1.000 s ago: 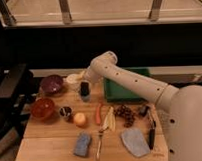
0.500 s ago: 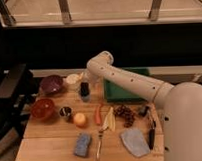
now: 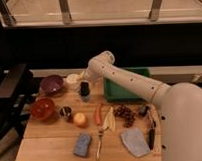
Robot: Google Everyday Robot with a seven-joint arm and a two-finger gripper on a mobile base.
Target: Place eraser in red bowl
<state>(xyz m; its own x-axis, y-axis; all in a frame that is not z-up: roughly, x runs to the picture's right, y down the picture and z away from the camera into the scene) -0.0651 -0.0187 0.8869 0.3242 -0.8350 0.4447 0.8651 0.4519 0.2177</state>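
Observation:
The eraser (image 3: 85, 90) is a small dark block standing upright at the back of the wooden table, to the right of the purple bowl. My gripper (image 3: 84, 83) hangs down at a slant from the white arm and sits right at the eraser's top; where they meet is dark and hard to separate. The red bowl (image 3: 43, 108) sits at the table's left edge, to the front left of the eraser and well apart from the gripper. It looks empty.
A purple bowl (image 3: 51, 84) and a white object (image 3: 73, 78) are at the back left, a green bin (image 3: 122, 89) at the back right. In front lie a small metal cup (image 3: 65, 112), orange fruit (image 3: 80, 119), carrot (image 3: 98, 114), banana (image 3: 110, 118), grapes (image 3: 124, 112), blue-grey sponge (image 3: 82, 144), grey cloth (image 3: 134, 141) and black-handled tool (image 3: 151, 131).
The arm has shifted only slightly. The gripper stays at the eraser, and the eraser has not moved from its place.

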